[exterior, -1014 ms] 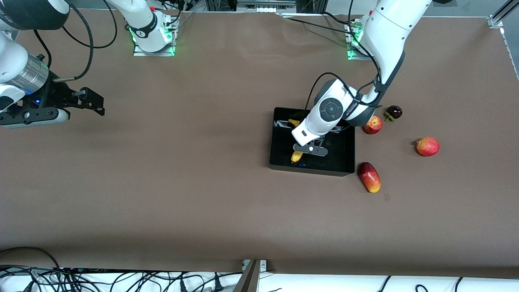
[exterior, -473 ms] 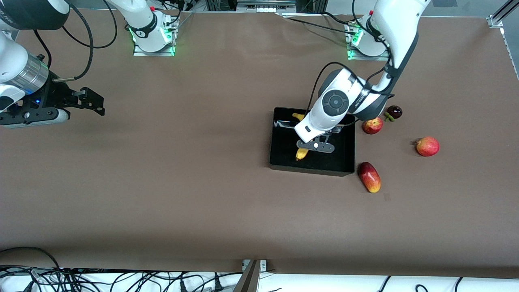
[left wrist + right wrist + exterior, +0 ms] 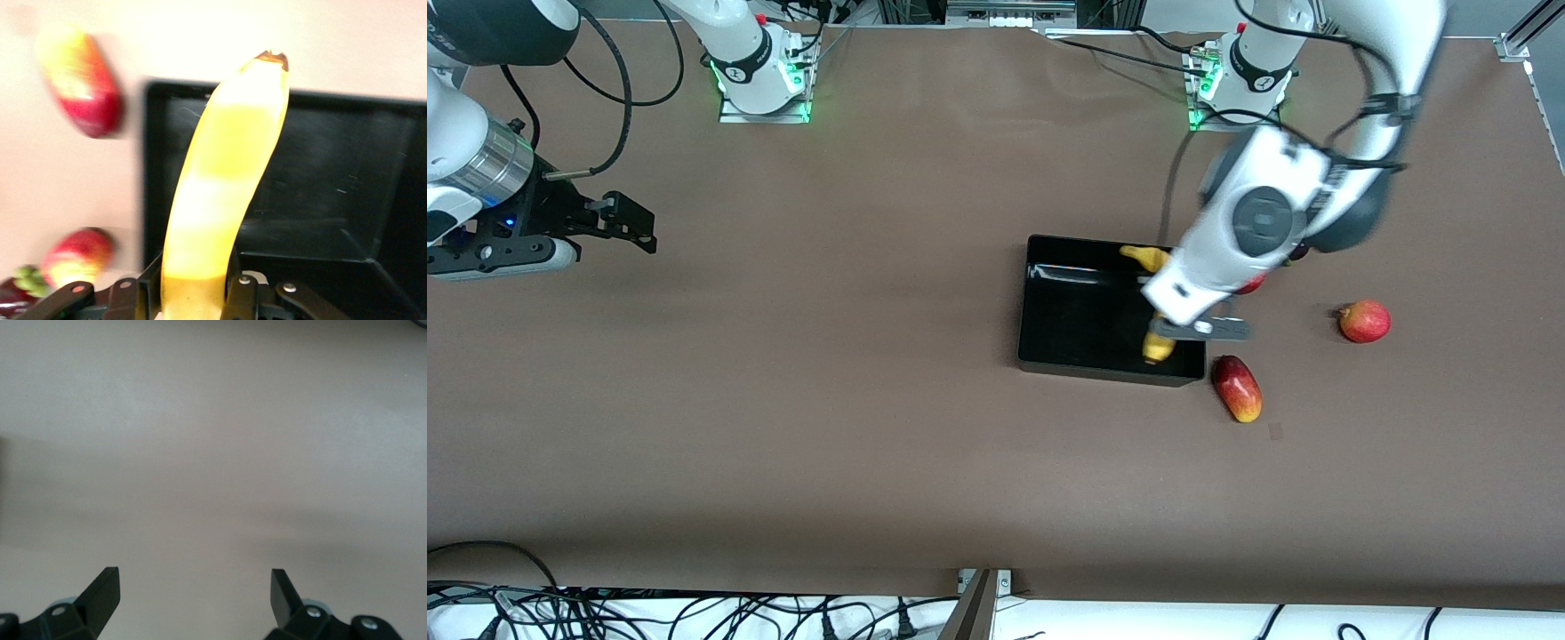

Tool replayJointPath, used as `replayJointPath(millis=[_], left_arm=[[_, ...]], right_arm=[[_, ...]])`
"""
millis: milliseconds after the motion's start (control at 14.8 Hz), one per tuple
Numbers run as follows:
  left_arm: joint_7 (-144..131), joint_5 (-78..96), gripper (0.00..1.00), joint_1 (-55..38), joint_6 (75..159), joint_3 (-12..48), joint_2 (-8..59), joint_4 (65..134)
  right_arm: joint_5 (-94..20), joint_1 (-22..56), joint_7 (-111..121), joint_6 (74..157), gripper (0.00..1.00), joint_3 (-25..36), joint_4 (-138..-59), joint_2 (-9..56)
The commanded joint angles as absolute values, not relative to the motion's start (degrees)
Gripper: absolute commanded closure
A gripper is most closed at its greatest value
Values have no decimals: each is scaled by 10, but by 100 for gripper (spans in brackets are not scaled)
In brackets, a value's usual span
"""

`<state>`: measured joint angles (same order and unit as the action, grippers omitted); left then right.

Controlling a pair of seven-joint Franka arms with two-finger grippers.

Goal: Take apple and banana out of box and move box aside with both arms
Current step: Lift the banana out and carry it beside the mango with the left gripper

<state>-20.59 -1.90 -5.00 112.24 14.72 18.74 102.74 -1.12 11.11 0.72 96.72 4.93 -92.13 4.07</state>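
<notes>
Left gripper (image 3: 1193,327), front view: we see it clamped on the banana (image 3: 1158,348), up in the air over the black tray (image 3: 1085,311) at the tray's edge toward the left arm's end of the table. Only the banana's two ends show here, one on each side of the wrist. Just beside the gripper, on the table, lies the mango (image 3: 1237,388); a red fruit with a small crown (image 3: 1365,321) sits well apart toward the left arm's end. The apple (image 3: 1254,284) is mostly hidden under the wrist.

Right gripper (image 3: 633,224) waits over bare table (image 3: 827,400) at the right arm's end.

Left wrist view: we get what the front view hides, the banana (image 3: 220,193) held around its middle between the jaws, its length running out over the tray (image 3: 333,173). Mango (image 3: 80,80), apple (image 3: 75,257) and mangosteen (image 3: 17,293) lie outside the tray wall.

Right wrist view: its fingers (image 3: 103,590) stand spread apart, nothing between, tabletop (image 3: 213,440) below.
</notes>
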Motion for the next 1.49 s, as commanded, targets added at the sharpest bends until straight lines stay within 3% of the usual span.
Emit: replayJointPath(millis=[0, 338, 676, 1014, 1082, 1217, 1285, 1352, 1420], left_arm=[[-104, -46, 95, 24, 1119, 142, 194, 1029], [28, -73, 91, 74, 1216, 75, 249, 1038], [44, -87, 91, 76, 1333, 66, 292, 1096], [49, -88, 85, 76, 1357, 47, 310, 1119], [49, -99, 80, 76, 1362, 47, 315, 1119], [48, -112, 54, 76, 1363, 45, 316, 1119], [48, -115, 11, 76, 1363, 41, 316, 1119], [49, -115, 0, 76, 1360, 41, 313, 1119], [48, -115, 0, 76, 1354, 41, 307, 1118]], right_arm=[[-4, 105, 7, 966, 0, 43, -919, 37], [-4, 105, 7, 966, 0, 43, -919, 37], [-4, 105, 7, 966, 0, 42, -919, 37], [-8, 110, 5, 966, 0, 40, -919, 36], [-9, 110, 4, 966, 0, 40, -919, 37], [-12, 108, 4, 974, 0, 40, -919, 37], [-13, 108, 6, 981, 0, 40, -919, 38], [-13, 109, 11, 985, 0, 40, -919, 44], [-15, 109, 11, 987, 0, 40, -919, 47]])
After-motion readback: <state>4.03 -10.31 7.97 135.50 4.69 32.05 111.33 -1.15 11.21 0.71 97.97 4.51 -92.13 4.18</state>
